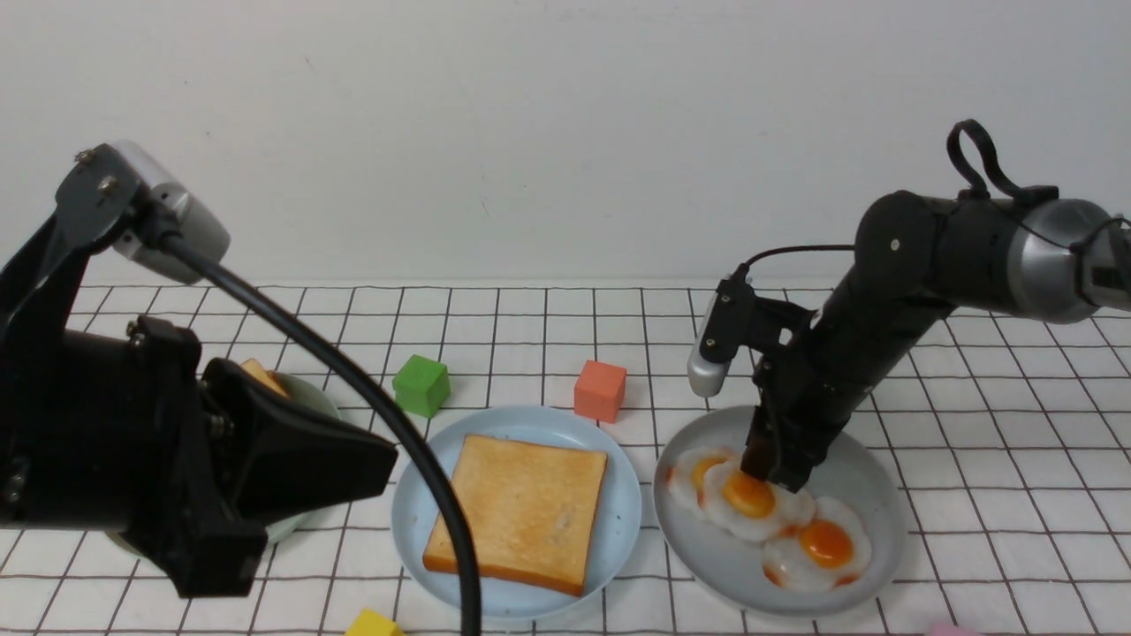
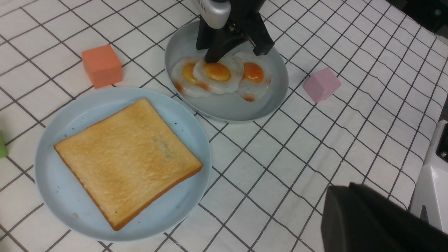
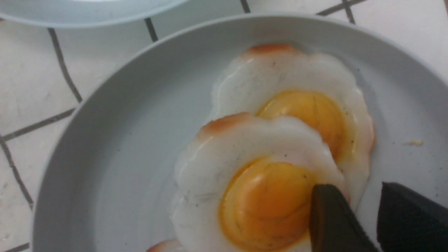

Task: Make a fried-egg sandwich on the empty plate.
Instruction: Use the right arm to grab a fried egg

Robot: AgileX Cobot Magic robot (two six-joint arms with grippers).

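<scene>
The light blue plate [image 1: 415, 503] sits at the front middle with one golden toast slice [image 1: 521, 508] on it and no egg on that slice. It also shows in the left wrist view [image 2: 56, 196] with the toast [image 2: 127, 159]. Three fried eggs overlap on the grey plate [image 1: 866, 495]. My right gripper [image 1: 773, 473] is lowered onto the middle, topmost egg [image 1: 751, 499]. In the right wrist view the gripper [image 3: 353, 190] is open, one finger at this egg's [image 3: 259, 196] yolk edge, the other over bare plate [image 3: 122, 147]. My left gripper [image 1: 389, 459] is shut and empty, left of the blue plate.
A pale green plate [image 1: 318, 397] holding toast [image 1: 263, 375] is mostly hidden behind my left arm. A green cube [image 1: 421, 384] and an orange cube [image 1: 600, 390] stand behind the blue plate. A yellow cube [image 1: 373, 624] lies at the front edge, and a pink cube [image 2: 321, 85] beside the grey plate.
</scene>
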